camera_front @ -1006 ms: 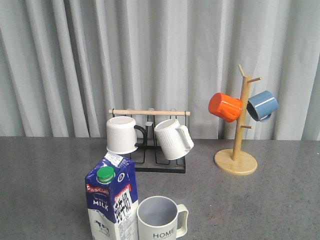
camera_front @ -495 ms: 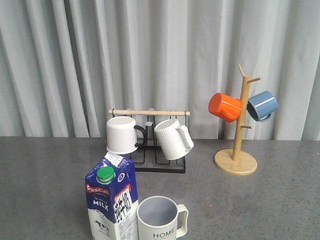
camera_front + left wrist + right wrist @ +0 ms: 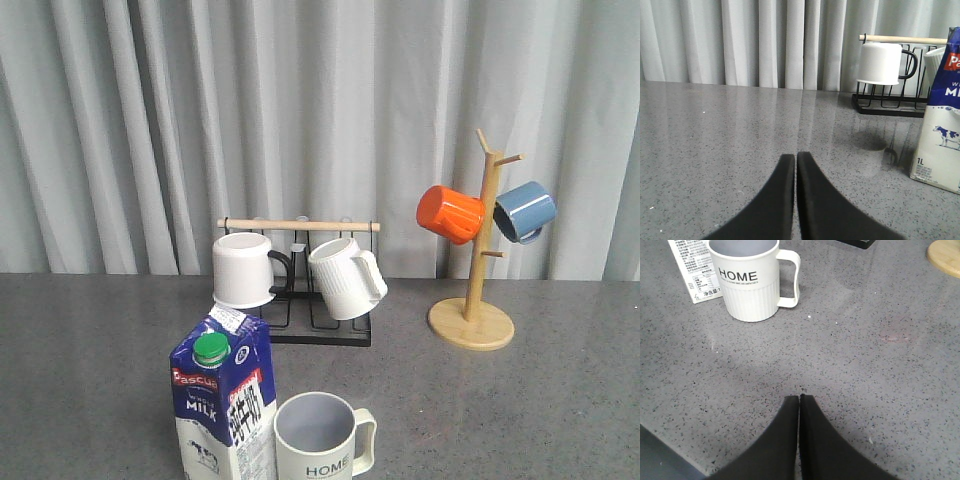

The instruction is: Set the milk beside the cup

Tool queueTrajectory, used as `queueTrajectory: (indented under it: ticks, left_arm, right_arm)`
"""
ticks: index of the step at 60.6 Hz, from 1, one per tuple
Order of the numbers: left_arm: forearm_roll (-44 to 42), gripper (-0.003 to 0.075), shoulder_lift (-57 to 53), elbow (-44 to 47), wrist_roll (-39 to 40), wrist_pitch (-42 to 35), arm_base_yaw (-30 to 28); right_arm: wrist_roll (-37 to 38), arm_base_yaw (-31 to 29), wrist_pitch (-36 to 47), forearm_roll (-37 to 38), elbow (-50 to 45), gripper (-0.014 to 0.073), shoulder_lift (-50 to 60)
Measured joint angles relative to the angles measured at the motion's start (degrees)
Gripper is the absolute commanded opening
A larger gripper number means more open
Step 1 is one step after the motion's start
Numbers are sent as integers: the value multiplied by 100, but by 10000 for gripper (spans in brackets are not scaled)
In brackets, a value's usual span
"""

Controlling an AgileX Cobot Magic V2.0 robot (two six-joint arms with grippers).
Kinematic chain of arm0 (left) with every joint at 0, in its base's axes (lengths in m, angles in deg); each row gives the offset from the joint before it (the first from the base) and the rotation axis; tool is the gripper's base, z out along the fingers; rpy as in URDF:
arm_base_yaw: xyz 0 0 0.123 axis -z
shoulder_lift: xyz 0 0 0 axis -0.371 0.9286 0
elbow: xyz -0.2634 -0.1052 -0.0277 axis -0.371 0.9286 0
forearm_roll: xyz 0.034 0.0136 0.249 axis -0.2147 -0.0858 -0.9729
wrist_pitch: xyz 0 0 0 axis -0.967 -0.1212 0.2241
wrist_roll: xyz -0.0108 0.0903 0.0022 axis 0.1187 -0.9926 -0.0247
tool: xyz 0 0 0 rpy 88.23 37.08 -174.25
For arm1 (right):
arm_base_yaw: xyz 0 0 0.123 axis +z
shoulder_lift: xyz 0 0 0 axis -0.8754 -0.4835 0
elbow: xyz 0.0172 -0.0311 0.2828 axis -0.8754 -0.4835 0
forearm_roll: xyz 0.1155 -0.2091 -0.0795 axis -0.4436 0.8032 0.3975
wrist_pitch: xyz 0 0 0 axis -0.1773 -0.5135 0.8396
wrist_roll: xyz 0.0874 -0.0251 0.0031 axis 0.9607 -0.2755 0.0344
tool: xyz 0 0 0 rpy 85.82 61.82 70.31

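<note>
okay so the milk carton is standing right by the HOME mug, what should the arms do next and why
Probably nothing more than stay back. In the front view the milk stands upright right beside the cup, on the side away from its handle. Both the left gripper and the right gripper are shut, empty, and clear of both, so the placement looks finished.

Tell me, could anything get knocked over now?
Maybe. The tall blue-and-white milk carton stands right beside the cream HOME mug, seemingly almost touching, so a nudge to one could push the other. The left gripper is held above the grey table near the carton with its jaws closed; a careless swing could tip the tall carton. The right gripper, also closed, points at the mug, whose handle might catch.
</note>
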Motion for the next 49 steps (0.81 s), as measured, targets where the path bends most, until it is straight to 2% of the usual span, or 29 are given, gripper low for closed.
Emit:
queueTrajectory:
  ticks: [17, 34, 49]
  left_arm:
    - [-119, -8, 0, 0, 39, 0, 0]
    - [-724, -8, 0, 0, 715, 0, 0]
    - [-694, -8, 0, 0, 775, 0, 0]
  right_arm:
    - [0, 0, 0, 0, 0, -5, 0]
    - [0, 0, 0, 0, 0, -5, 0]
    - [0, 0, 0, 0, 0, -5, 0]
